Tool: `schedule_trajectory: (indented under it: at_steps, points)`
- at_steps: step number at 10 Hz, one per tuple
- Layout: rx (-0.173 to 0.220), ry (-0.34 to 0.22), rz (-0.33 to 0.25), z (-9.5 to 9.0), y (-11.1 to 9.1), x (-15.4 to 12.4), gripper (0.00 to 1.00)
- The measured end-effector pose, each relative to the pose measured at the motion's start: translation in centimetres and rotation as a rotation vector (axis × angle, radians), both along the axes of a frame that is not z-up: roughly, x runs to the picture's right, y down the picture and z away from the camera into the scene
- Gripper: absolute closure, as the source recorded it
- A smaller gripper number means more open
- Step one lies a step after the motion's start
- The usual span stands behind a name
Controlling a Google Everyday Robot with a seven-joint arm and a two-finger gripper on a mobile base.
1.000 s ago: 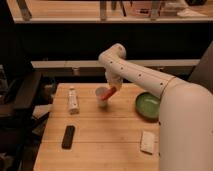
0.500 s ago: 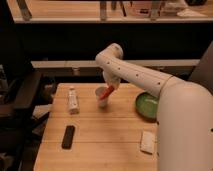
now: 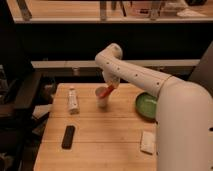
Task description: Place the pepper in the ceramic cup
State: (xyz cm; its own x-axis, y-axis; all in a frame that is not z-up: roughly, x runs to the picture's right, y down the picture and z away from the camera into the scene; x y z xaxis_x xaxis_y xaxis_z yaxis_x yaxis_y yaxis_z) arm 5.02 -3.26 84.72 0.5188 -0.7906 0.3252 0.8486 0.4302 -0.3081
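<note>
The small white ceramic cup (image 3: 102, 98) stands upright on the wooden table (image 3: 100, 145), near its far edge and about the middle. The red-orange pepper (image 3: 107, 92) slants from the cup's mouth up and to the right. Its lower tip is at or just inside the rim. My gripper (image 3: 113, 84) hangs from the white arm right above the cup's right side, shut on the pepper's upper end. The arm hides the fingers for the most part.
A white tube-like bottle (image 3: 73, 100) lies left of the cup. A black remote (image 3: 68, 136) rests near the front left. A green bowl (image 3: 148, 105) sits to the right, partly behind my arm, and a white pad (image 3: 147, 141) lies at the front right. Dark chairs stand to the left.
The arm's upper joint has shifted a little to the left. The pepper stays slanted over the cup's rim, still in the gripper.
</note>
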Motion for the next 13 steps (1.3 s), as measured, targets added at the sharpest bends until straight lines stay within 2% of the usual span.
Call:
schedule_trajectory:
  at_steps: [13]
  points:
    - [0.033,-0.023,-0.010,0.45,-0.70,0.10,0.99]
